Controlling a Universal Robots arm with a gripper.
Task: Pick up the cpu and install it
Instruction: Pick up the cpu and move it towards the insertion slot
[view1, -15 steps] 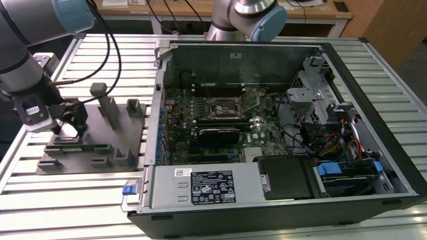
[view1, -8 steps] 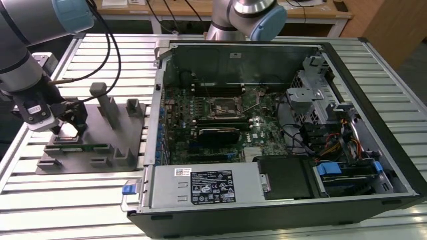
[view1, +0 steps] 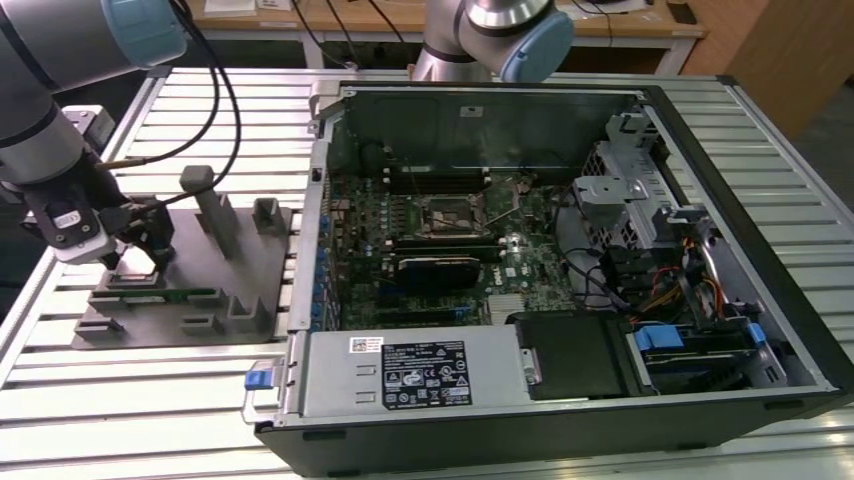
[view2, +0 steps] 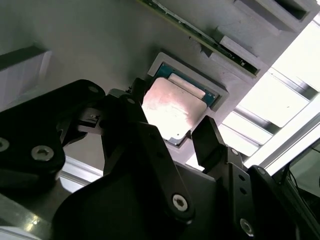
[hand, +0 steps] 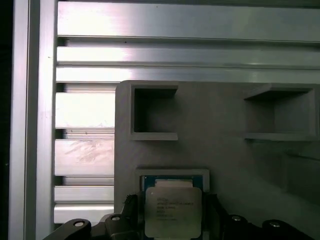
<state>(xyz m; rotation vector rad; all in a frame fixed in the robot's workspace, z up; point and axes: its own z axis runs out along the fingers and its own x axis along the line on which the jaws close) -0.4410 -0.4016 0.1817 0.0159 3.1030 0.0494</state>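
Claw (view1: 136, 262) sits directly over the cpu (hand: 172, 212) in the tray (view1: 187, 240). Its jaws stand narrowly apart beside two opposite edges.

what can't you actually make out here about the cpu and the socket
Second wrist view: one finger covers a corner of the cpu.
Exterior view: the gripper partly hides the cpu on the grey tray.
Exterior view: the socket contacts are too small to see.

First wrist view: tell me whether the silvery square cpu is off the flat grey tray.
No, the silvery-topped square cpu lies inside the framed pocket of the flat grey tray.
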